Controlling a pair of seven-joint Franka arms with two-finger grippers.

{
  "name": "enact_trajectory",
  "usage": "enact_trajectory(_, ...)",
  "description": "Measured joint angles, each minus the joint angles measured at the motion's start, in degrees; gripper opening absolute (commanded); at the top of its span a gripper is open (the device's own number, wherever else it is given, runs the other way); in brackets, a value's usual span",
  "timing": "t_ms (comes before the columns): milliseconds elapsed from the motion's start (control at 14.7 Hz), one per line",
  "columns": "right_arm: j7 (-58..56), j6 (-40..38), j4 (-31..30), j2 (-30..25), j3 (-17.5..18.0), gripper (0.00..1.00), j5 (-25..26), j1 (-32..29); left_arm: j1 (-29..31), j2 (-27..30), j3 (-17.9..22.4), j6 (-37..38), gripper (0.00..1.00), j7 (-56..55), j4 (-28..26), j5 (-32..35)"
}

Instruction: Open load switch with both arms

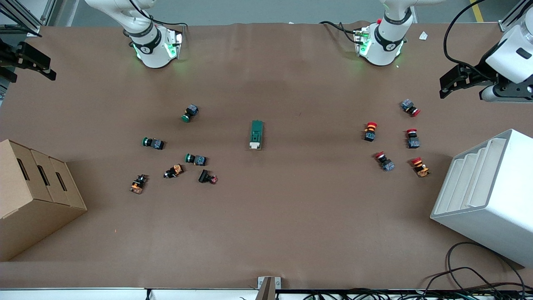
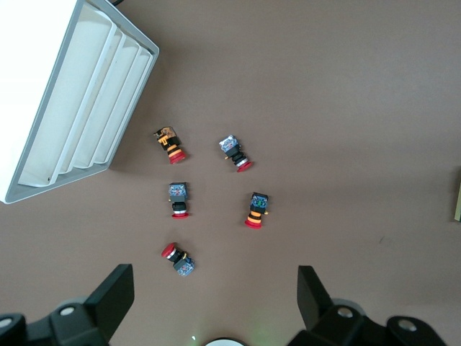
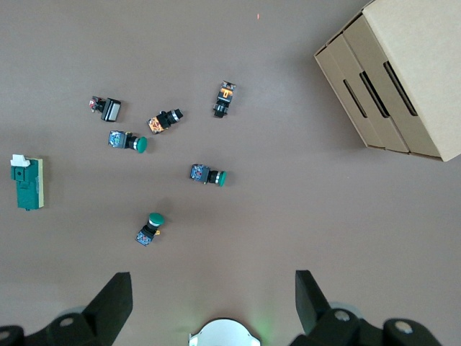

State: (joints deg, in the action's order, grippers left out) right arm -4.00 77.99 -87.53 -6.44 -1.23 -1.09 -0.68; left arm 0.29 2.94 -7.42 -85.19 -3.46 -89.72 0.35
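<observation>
The load switch [image 1: 256, 134], a dark green block with a white lever piece at the end nearer the front camera, lies flat in the middle of the table; it also shows in the right wrist view [image 3: 27, 182]. Nothing touches it. My left gripper [image 1: 453, 82] hangs open high over the left arm's end of the table, above the red buttons, with nothing between its fingers [image 2: 215, 290]. Over the right arm's end of the table, my right gripper [image 1: 39, 66] also hangs open and empty [image 3: 212, 290]. Both are well away from the switch.
Several green and orange push buttons [image 1: 195, 159] lie scattered toward the right arm's end, and several red ones [image 1: 385, 161] toward the left arm's end. A cardboard box [image 1: 33, 196] stands at the right arm's end. A white slotted rack [image 1: 487, 196] stands at the left arm's end.
</observation>
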Motion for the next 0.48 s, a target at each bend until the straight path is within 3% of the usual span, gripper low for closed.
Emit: enact_trajectory(477,0.0,-0.27,0.0,0.0,-0.12,1.0,0.0,0.0,-0.78,-0.96,-0.87,-0.09,1.0,0.01,2.08,-0.5)
